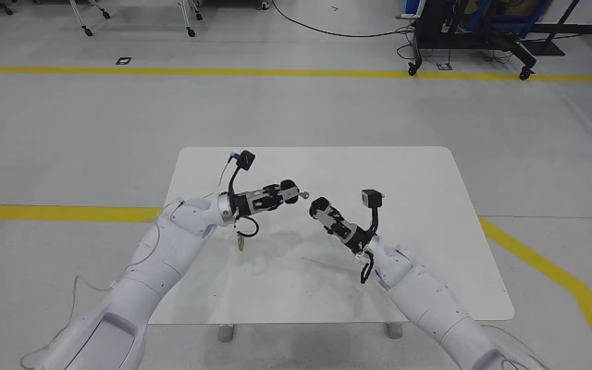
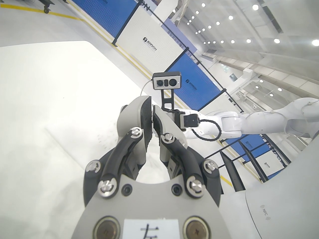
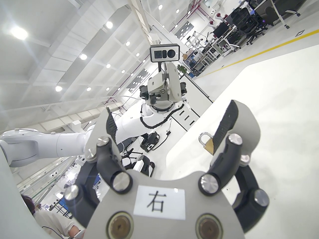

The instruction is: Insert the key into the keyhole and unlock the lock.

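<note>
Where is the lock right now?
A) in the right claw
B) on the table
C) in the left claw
B: the lock sits on the table, apart from the left claw, which grips the key, and the open right claw.

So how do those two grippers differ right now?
The left gripper is shut, the right gripper wide open. The left gripper pinches the small key; the right gripper holds nothing. Both hover above the white table, tips pointing at each other.
</note>
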Motion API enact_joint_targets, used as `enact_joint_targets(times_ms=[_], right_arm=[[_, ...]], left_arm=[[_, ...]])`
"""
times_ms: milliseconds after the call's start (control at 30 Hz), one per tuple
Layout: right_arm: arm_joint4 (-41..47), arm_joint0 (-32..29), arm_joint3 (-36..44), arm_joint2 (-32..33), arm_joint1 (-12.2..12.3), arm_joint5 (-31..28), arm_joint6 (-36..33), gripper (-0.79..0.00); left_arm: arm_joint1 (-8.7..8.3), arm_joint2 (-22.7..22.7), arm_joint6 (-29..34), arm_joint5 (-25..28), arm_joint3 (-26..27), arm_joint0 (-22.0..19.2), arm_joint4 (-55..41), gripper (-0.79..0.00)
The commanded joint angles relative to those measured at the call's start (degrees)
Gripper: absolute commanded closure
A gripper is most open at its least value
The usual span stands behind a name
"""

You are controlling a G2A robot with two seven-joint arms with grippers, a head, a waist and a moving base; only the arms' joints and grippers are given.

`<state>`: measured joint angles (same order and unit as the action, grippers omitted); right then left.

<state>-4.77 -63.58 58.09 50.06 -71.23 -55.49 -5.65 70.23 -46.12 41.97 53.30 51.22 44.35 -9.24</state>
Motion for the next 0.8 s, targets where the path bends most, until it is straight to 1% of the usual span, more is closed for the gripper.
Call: enact_joint_targets(times_ms=[0, 67, 133, 167, 200, 233, 300, 367, 433, 467, 633, 667, 733, 767], right_arm=[[-8.6, -0.6, 0.4, 1.5, 0.7, 1.9, -1.1, -0.785], [-9.3, -1.8, 0.9, 3.4, 1.6, 1.7, -2.4, -0.785], [-8.4, -3.2, 2.0, 5.0, 2.4, 1.2, -4.6, -0.785], [-7.4, -3.9, 2.7, 5.5, 2.8, 0.9, -6.2, -0.748], [-5.3, -4.5, 3.5, 5.5, 3.0, 0.3, -8.4, -0.437], [-2.7, -5.0, 4.0, 5.4, 3.2, 0.0, -10.8, -0.317], [3.5, -5.4, 4.8, 4.7, 3.6, -0.3, -16.3, -0.249], [7.7, -5.1, 4.8, 4.6, 3.9, 0.4, -20.6, -0.225], [10.5, -4.8, 4.7, 4.5, 4.1, 0.9, -23.2, -0.194], [11.4, -4.7, 4.6, 4.4, 4.1, 1.0, -24.0, -0.16], [14.6, -4.4, 4.6, 4.3, 4.1, 1.0, -25.9, -0.052], [15.0, -4.4, 4.6, 4.2, 4.1, 1.1, -26.2, -0.046], [15.7, -4.3, 4.7, 4.0, 4.0, 1.1, -26.8, -0.065], [16.1, -4.2, 4.6, 3.9, 4.0, 1.2, -27.0, -0.12]], left_arm=[[-0.26, -0.1, -0.1, -2.2, 1.5, 0.5, 3.5, 0.0], [-0.59, -0.4, 0.6, -3.5, 2.6, 0.6, 5.3, 0.0], [-0.76, 0.1, 3.6, -4.0, 4.1, 1.0, 5.4, 0.0], [-0.79, 0.5, 5.7, -4.2, 4.8, 1.0, 4.5, 0.0], [-0.81, 0.7, 7.6, -4.4, 5.0, 0.8, 3.4, 0.0], [-0.83, 0.9, 8.9, -4.6, 5.1, 0.6, 2.6, 0.0], [-0.81, 1.2, 10.4, -4.9, 5.2, 0.2, 2.7, 0.0], [-0.72, 1.5, 10.7, -4.9, 5.2, 0.1, 2.5, 0.0], [-0.66, 1.7, 11.3, -4.7, 5.1, 0.0, 2.4, 0.0], [-0.64, 1.7, 11.4, -4.6, 5.0, -0.1, 2.2, 0.0], [-0.53, 1.9, 11.8, -4.1, 4.6, -0.2, 1.3, 0.0], [-0.49, 2.0, 12.0, -4.0, 4.6, -0.2, 1.2, 0.0], [-0.41, 2.3, 12.3, -3.9, 4.6, -0.3, 1.1, 0.0], [-0.37, 2.4, 12.4, -3.8, 4.5, -0.3, 1.0, 0.0]])
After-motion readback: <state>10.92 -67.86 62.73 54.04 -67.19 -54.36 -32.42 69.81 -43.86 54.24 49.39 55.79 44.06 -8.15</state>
